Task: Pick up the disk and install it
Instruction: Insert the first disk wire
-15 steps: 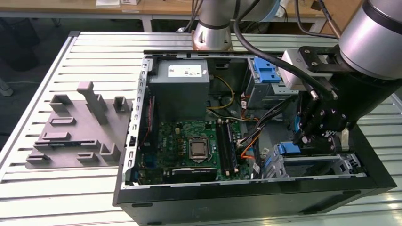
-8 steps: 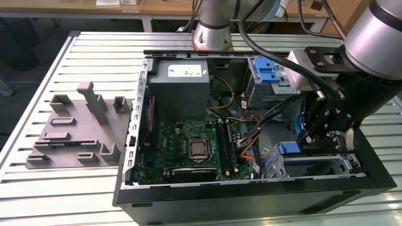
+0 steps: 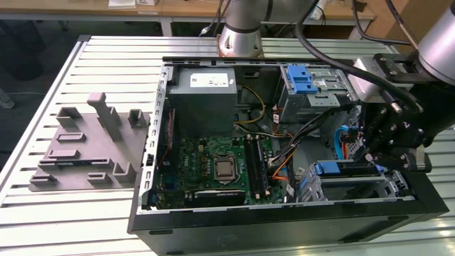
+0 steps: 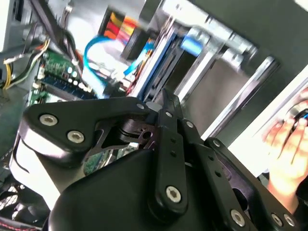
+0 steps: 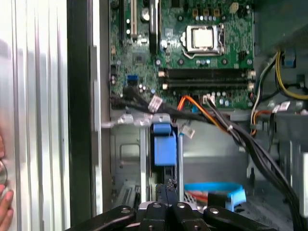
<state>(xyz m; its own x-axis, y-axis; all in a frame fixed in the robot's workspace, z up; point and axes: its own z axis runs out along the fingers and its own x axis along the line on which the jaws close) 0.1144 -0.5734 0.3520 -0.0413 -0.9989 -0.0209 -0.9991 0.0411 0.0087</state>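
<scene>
One robot claw, fingers pressed together and holding nothing, hangs inside an open computer case on a table. Just ahead of its tips sits the disk, blue-railed, slotted into its bay. Seating it well likely means pushing straight along the rails, squarely on the blue end, clear of the loose cables beside the claw.

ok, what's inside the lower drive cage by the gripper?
The disk, blue rail end toward the motherboard, sits in the drive cage. The gripper covers its other end, so seating depth can't be seen.
</scene>
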